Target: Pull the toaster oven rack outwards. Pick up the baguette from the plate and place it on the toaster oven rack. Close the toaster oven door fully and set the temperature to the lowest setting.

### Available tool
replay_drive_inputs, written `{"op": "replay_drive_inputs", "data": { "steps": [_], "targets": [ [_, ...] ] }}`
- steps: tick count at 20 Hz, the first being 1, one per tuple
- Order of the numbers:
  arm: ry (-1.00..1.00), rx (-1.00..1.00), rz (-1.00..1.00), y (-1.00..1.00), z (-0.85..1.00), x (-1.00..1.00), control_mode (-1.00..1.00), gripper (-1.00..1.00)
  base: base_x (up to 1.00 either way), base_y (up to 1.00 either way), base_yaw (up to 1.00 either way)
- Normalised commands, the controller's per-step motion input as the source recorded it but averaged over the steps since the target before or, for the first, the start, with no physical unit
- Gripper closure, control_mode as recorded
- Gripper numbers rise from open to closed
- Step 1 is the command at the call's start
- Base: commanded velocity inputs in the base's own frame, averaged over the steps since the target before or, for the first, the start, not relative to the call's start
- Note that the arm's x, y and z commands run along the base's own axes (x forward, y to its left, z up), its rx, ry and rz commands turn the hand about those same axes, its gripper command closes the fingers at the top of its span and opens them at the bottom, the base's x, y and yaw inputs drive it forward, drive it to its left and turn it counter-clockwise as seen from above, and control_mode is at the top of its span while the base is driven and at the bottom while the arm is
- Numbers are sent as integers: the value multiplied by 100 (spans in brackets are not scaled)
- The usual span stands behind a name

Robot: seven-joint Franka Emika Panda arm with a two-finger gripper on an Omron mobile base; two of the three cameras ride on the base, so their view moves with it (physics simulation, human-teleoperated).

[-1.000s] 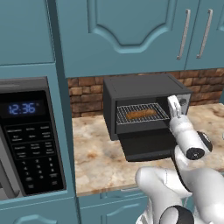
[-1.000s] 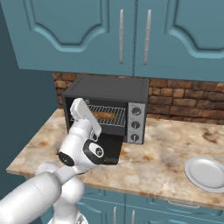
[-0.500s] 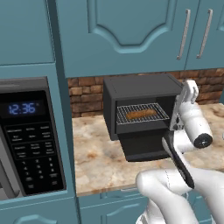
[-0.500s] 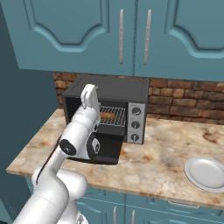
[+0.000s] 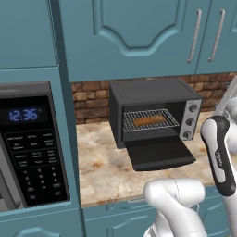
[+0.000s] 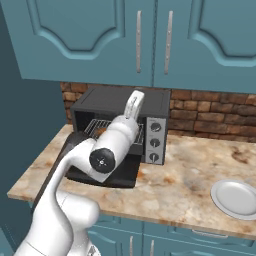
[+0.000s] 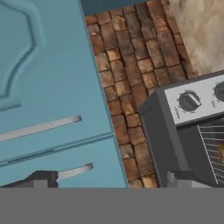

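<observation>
Your gripper point(image 7: 109, 179) stood with its jaws wide apart and nothing between them. It was raised by the upper front of the toaster oven point(image 5: 148, 90) and looked past the top knob point(image 7: 189, 101) toward the brick wall point(image 7: 131, 65).

The baguette point(image 5: 149, 121) already lay on the toaster oven rack point(image 5: 169, 116), and the plate point(image 6: 237, 197) sat bare on the counter, well apart to the right. You had no reason to touch the loaf again. It looked light and crusty and would likely have shifted on the wire if bumped.

The toaster oven door point(image 5: 159, 155) was still dropped open, flat over the counter. It looked like a stiff hinged flap that wanted a lift from its far front edge, where the leverage was best. I could not make out the handle bar itself.

The knobs looked small, round and slick. You would have had to pinch across the raised ridge, because the rim would probably have slipped.
</observation>
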Motion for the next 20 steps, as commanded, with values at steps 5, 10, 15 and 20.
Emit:
{"op": "replay_drive_inputs", "data": {
  "steps": [5, 10, 15, 20],
  "targets": [
    [37, 2, -2, -23, -1, -26, -100, -100, 0, 0, 0],
    [37, 0, 0, -30, -22, -28, -100, -100, 0, 0, 0],
    [19, 5, 2, -44, -63, -37, -100, -100, 0, 0, 0],
    [0, 7, 7, -14, -77, -27, -100, -100, 0, 0, 0]
  ]
}}
